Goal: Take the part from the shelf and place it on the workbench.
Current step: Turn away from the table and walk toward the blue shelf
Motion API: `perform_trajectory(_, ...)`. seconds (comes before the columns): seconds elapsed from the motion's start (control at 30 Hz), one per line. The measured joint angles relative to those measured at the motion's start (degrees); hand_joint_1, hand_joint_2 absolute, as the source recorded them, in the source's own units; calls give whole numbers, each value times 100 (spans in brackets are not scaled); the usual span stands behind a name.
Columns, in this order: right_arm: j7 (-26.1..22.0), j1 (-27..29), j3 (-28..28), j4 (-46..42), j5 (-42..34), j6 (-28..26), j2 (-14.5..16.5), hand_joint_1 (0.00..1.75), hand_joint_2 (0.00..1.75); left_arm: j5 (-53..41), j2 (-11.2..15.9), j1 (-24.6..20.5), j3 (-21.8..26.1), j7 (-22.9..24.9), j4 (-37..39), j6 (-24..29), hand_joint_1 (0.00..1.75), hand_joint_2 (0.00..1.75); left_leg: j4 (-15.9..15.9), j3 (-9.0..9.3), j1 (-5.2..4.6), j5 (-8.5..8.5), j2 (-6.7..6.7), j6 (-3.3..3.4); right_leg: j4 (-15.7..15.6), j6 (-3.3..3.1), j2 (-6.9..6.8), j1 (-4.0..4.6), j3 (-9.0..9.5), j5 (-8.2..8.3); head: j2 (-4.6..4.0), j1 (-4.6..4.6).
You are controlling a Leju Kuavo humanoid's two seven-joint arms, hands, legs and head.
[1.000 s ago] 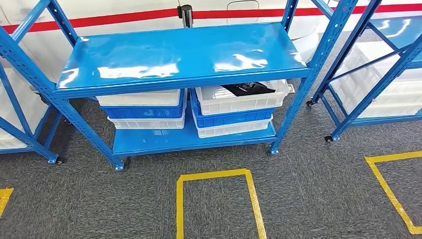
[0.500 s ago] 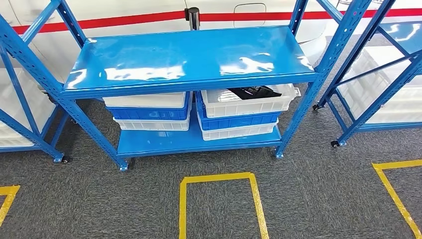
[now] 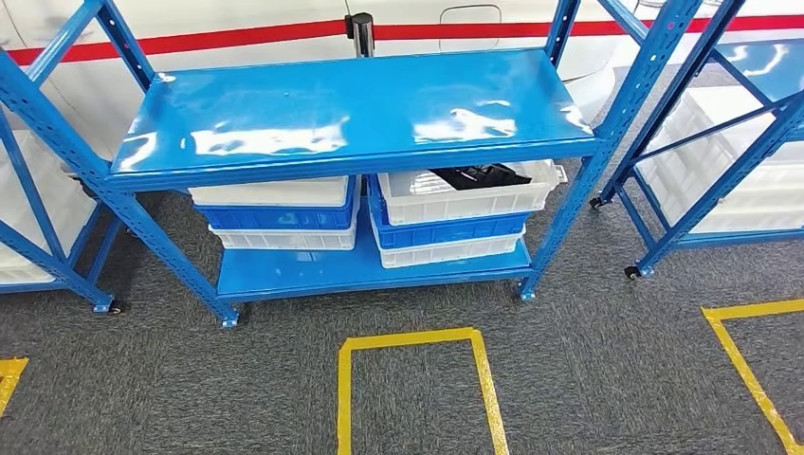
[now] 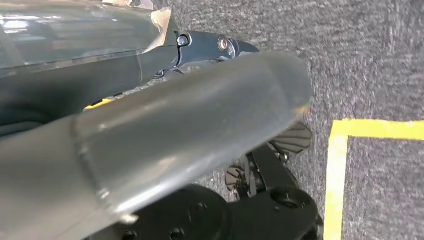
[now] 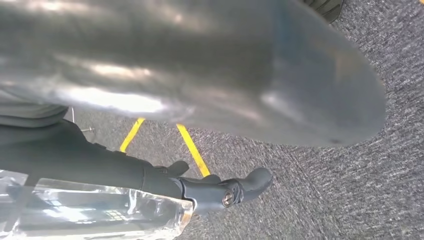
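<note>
Head view: blue shelf (image 3: 356, 104) fills upper centre of frame, top deck bare and glossy, front edge running left to right w/ a slight downward tilt toward the left. Under it, on the lower deck, two stacks of white and blue bins. Right stack's top white bin (image 3: 469, 194) holds the part (image 3: 479, 175), a dark flat item lying at the bin's back, partly tucked beneath the top deck's front edge; shape hard to make out, prob. a black plastic piece. Left stack (image 3: 275, 213) sits just beside it, narrow gap btwn.

Below the shelf, grey carpet (image 3: 588, 370) w/ a yellow tape rectangle (image 3: 417, 379) at bottom centre, open floor either side. More blue racking at the left and right frame edges.

Left hand (image 4: 210, 47): dark fingers showing over carpet, nothing seen in them; can't tell if spread or curled. Right hand (image 5: 220, 190): fingers extended over carpet near yellow tape, holding nothing, looks open.
</note>
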Motion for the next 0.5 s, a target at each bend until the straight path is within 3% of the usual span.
perform_trajectory(0.07,-5,-2,-2,0,-8,0,6,0,0,-1,-2,0,0,0,0,4,0,0,-93,51,11,55,1,89,84,48,-3,8,-32,-57,0,7)
perform_trajectory(0.13,-16,2,-4,0,-12,0,8,0,0,-4,-5,-7,0,0,0,4,0,0,-175,94,31,105,6,160,573,6,2,21,-267,-312,0,28)
perform_trajectory(0.2,-26,8,-7,0,-12,1,8,0,0,-7,-7,-12,0,2,0,4,0,87,-181,86,13,105,4,190,1321,-46,8,20,-643,-627,0,42)
perform_trajectory(0.23,-30,12,-7,0,-9,3,7,0,0,-7,-7,-11,0,4,0,5,0,131,-178,84,5,103,0,192,1566,-38,9,20,-766,-697,0,41)
perform_trajectory(0.27,-33,17,-7,0,-4,5,7,0,0,-7,-7,-8,1,6,0,5,0,175,-175,84,0,101,-7,192,1617,-7,9,20,-792,-680,0,43)
perform_trajectory(0.33,-39,25,-6,0,13,12,1,0,87,-4,-7,-3,3,9,0,6,0,175,-167,100,-3,93,-27,177,1046,88,9,17,-503,-405,0,45)
perform_trajectory(0.4,-44,22,-6,0,33,31,-8,0,175,-1,-7,-2,7,8,0,6,0,175,-125,101,-25,57,-40,130,261,111,13,15,-136,-116,0,45)
perform_trajectory(0.43,-49,19,-5,0,43,45,-11,0,175,-1,-7,-2,8,5,0,6,0,175,-100,96,-37,34,-40,101,54,87,16,16,-48,-48,0,38)
perform_trajectory(0.5,-55,14,-5,0,57,75,-11,0,175,-1,-7,-2,13,2,0,8,0,175,-68,90,-38,-1,-41,49,-28,11,23,21,-23,-10,0,24)
